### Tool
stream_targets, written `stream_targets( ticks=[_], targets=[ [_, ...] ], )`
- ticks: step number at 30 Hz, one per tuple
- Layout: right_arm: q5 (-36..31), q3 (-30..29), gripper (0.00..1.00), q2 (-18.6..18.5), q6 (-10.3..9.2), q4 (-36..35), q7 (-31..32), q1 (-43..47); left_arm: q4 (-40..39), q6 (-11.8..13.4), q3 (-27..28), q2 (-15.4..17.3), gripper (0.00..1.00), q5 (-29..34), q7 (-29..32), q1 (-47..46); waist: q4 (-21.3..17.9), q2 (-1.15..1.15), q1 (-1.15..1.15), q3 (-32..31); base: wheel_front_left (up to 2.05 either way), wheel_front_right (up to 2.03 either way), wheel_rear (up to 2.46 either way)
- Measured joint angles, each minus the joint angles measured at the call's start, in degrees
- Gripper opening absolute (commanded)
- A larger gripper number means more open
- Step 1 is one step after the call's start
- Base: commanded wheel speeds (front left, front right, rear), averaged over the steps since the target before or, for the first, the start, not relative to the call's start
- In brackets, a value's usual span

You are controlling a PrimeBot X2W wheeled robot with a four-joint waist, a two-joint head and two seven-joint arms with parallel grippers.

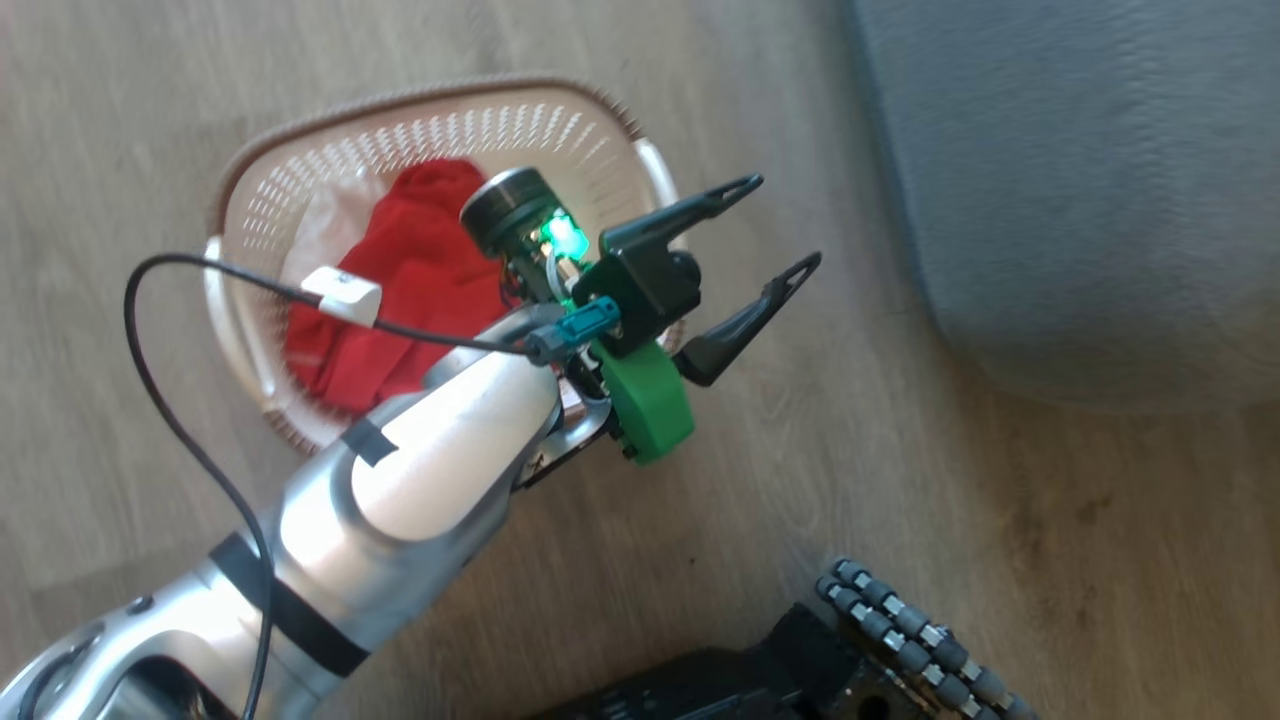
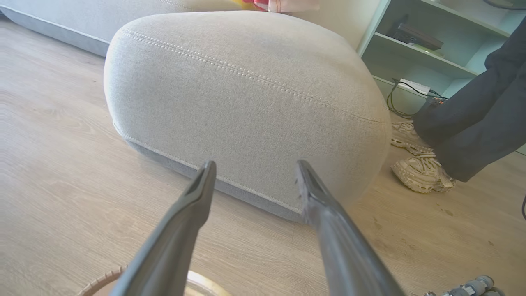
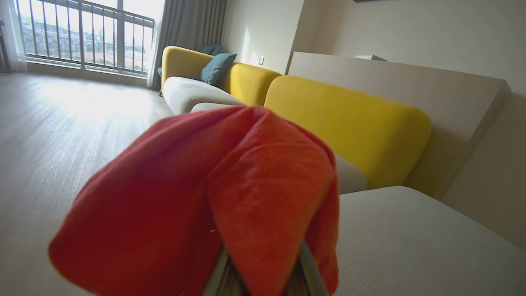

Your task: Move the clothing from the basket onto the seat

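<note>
Clothing [image 1: 400, 290]: red garment, crumpled, lying in the basket [image 1: 400, 100]. A white piece [image 1: 320, 225] lies against its far left side, also inside the basket.

Red cloth [image 3: 197, 197]: a further fold of red clothing, draped over the right gripper [image 3: 263, 283] and hanging down on both sides of it, clear of the floor.

Right gripper: pressed together, pinching the red cloth; its tips are hidden under the fabric. A grey cushion lies to its right and a yellow sofa [image 3: 349, 123] stands far behind.

Basket: cream, perforated, brown rim. It stands on the wooden floor [image 1: 150, 120], left of the seat and apart from it.

Seat [image 1: 1080, 180]: large grey cushion with a rounded corner and stitched seams, at the far right in the head view.

Left gripper [image 1: 785, 220]: spread wide, hanging in the air over the basket's right rim and pointing toward the seat. In its wrist view the fingers [image 2: 197, 197] frame the seat's near side.

Person: dark trouser leg [image 2: 481, 123] and pale shoe [image 2: 419, 172], on the floor right of the seat. A shelf [image 2: 411, 53] stands behind them.
</note>
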Motion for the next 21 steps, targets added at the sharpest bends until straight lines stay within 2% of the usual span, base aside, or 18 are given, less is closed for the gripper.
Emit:
stream_targets(
  ticks=[9,17,21],
  targets=[
    [-6.7,-12.6,0.0,-6.1,-0.01,11.4,0.0,-9.6,-0.1,0.0,-2.2,-0.3,1.0,-0.4,0.0,-2.1,6.5,0.0,-0.01,5.8,0.0,0.0,0.0],
    [-9.1,-17.9,0.0,-6.1,0.0,24.3,0.0,-12.7,-0.1,0.0,-2.1,-0.1,1.0,-0.6,0.0,-2.2,9.3,0.0,-0.01,9.1,0.0,0.0,0.0],
    [-9.7,-19.1,0.0,-6.2,0.0,26.4,0.0,-11.9,-0.1,0.0,-2.2,-0.1,1.0,-0.6,0.0,-2.2,9.7,0.0,-0.01,9.1,0.0,0.0,0.0]
  ],
)
